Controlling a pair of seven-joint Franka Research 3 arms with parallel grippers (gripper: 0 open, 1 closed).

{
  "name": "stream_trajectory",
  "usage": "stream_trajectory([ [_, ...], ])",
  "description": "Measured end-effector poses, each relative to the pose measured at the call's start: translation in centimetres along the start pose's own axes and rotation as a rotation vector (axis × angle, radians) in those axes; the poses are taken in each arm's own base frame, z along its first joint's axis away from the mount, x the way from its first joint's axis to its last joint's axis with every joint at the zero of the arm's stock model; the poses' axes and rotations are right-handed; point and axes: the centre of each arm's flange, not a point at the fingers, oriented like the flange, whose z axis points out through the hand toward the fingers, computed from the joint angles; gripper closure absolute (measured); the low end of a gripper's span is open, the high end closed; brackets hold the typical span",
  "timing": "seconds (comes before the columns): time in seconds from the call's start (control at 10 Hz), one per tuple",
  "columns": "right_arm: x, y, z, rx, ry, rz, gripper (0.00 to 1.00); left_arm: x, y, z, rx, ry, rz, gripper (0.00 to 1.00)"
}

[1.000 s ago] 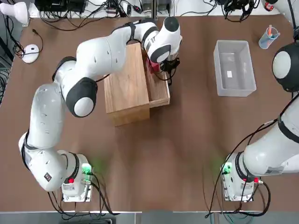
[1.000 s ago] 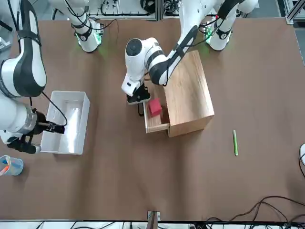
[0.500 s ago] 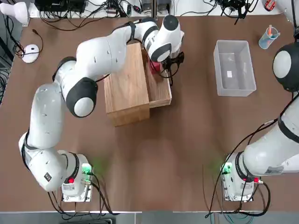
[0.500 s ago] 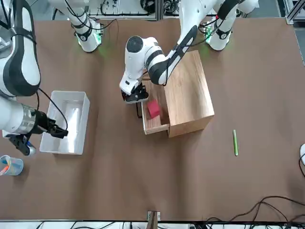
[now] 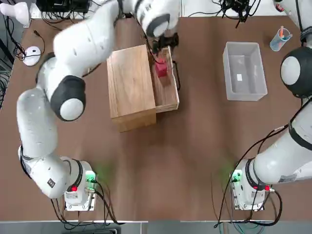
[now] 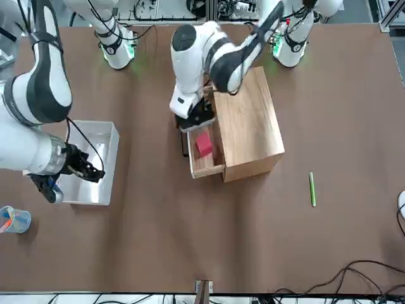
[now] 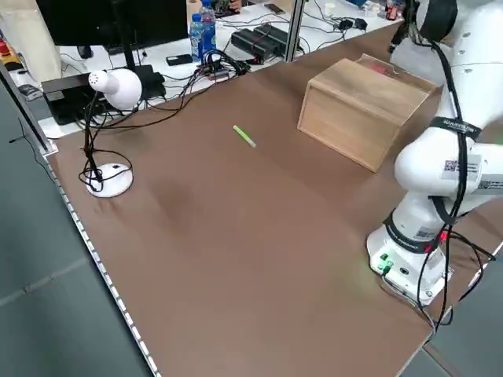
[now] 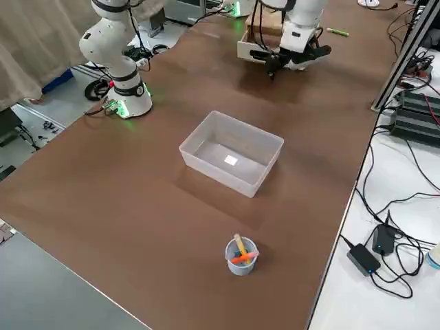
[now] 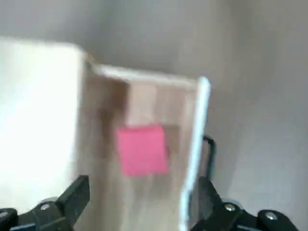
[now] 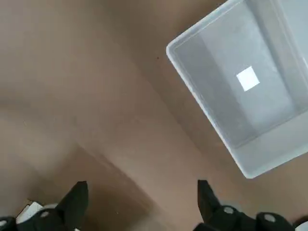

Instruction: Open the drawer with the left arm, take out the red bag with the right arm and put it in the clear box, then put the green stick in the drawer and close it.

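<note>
The light-wood drawer [image 5: 168,95] stands pulled out of its cabinet [image 5: 130,85], black wire handle [image 5: 177,77] on the side toward the clear box. The red bag [image 5: 161,69] lies inside it, also seen in the left wrist view as the red bag [image 9: 143,149]. My left gripper [image 6: 195,116] hovers open above the drawer's far end, holding nothing. The clear box [image 5: 243,70] is empty. My right gripper [image 6: 49,187] hangs open off the box's far left corner. The green stick [image 6: 312,189] lies on the table on the cabinet's other side.
A blue cup [image 5: 281,39] with pens stands beyond the clear box. A white lamp [image 7: 118,86] sits at the far left. Cables run along the table's far edge.
The left gripper let go of the drawer handle, rose and swung back over the drawer's far end. The drawer came out slightly. The right gripper shifted beside the clear box.
</note>
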Motion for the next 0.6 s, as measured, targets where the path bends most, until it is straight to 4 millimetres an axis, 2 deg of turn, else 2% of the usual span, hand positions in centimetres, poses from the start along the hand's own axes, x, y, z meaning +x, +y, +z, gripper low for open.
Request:
stream_trajectory([
  [0.1,-1.9,-1.7,0.5,-0.007,-0.005,0.060,0.00,4.1,-2.9,-0.8,0.005,-0.001,-0.019,0.00],
  [0.2,-5.0,-4.3,1.2,-0.016,-0.007,0.120,0.00,7.7,-5.9,-0.9,0.008,-0.011,-0.021,0.00],
  [0.3,-9.1,-7.4,2.1,-0.026,-0.003,0.158,0.00,10.4,-8.6,-1.0,0.010,-0.026,-0.017,0.00],
  [0.5,-19.5,-13.6,4.3,-0.012,0.028,0.229,0.00,15.0,-14.2,-0.9,0.007,-0.064,0.019,0.00],
  [0.6,-24.7,-16.0,5.3,0.014,0.042,0.271,0.00,17.5,-17.4,-0.5,0.007,-0.085,0.030,0.00],
])
